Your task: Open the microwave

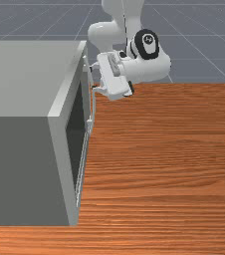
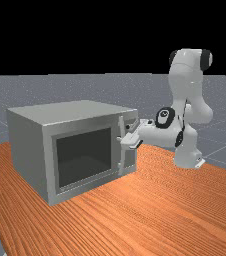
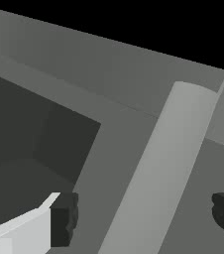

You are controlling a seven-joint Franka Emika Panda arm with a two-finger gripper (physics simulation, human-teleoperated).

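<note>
Pincer point(image 1: 92, 78) gapes astride upright handle point(image 3: 156, 168), microwave point(image 1: 25, 79) facing front view's right.

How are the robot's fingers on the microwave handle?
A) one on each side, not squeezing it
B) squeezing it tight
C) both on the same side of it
A, because the end effector is open, with one finger on each side of the handle and a gap beside each finger.

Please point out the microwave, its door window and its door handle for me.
Microwave point(image 1: 27, 79): front view, on its top panel.
Door window point(image 2: 84, 157): far view, middle of the dark pane.
Door handle point(image 3: 161, 173): wrist view, on its long bar.
</note>
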